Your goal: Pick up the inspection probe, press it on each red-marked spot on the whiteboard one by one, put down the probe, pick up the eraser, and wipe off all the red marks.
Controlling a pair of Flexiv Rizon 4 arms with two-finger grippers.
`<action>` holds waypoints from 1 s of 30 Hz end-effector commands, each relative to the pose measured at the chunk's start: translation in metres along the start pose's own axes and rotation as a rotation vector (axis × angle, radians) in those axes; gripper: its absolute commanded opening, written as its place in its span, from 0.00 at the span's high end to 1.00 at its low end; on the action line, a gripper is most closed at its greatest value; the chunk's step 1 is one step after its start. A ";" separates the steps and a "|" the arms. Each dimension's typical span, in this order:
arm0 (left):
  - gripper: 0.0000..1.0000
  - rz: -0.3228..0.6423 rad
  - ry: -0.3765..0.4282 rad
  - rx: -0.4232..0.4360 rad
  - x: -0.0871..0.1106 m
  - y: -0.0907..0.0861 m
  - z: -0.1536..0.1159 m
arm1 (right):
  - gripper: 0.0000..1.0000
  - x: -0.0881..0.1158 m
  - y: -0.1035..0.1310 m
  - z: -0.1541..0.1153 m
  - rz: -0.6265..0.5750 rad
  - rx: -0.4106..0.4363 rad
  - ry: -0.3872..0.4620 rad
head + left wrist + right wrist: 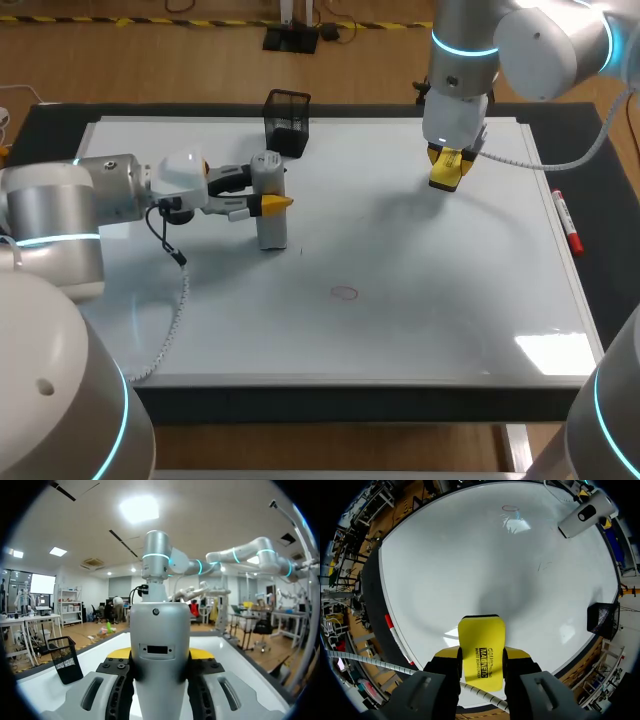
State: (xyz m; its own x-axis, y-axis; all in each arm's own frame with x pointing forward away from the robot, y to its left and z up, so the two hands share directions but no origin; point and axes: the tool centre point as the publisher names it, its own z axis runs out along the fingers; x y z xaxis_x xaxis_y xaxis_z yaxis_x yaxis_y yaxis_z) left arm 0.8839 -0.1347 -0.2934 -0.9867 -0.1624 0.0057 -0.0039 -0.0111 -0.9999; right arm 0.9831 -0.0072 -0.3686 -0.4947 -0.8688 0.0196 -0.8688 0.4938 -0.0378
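Note:
The grey inspection probe (270, 210) stands upright on the whiteboard (440, 300), left of centre, and my left gripper (274, 204) is shut on it from the side. In the left wrist view the probe (160, 645) fills the gap between the yellow-tipped fingers (119, 653). My right gripper (449, 172) hangs over the board's far right part, shut on the yellow eraser (447, 168). The eraser (481, 647) sticks out past the fingers, above the board. A faint red ring (345, 292) lies near the board's middle, also visible as the ring (510, 508) beyond the eraser.
A black mesh cup (287, 122) stands at the board's far edge, just behind the probe. A red marker (567, 222) lies on the dark mat off the board's right edge. A white coiled cable (172, 325) trails from my left arm across the board.

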 end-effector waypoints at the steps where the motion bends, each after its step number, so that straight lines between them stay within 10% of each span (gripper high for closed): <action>1: 1.00 0.000 0.002 -0.001 0.000 0.002 0.000 | 1.00 0.000 -0.001 -0.001 -0.001 0.002 0.003; 30: 1.00 0.036 -0.075 0.035 -0.027 -0.048 -0.043 | 1.00 0.000 -0.001 -0.001 -0.001 0.002 0.003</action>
State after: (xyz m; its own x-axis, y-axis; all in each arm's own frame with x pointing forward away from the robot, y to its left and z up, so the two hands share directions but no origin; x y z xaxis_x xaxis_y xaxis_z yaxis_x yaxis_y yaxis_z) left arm 0.9075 -0.0985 -0.2537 -0.9722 -0.2321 -0.0291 0.0395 -0.0404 -0.9984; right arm 0.9831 -0.0072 -0.3686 -0.4947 -0.8689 0.0196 -0.8688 0.4938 -0.0377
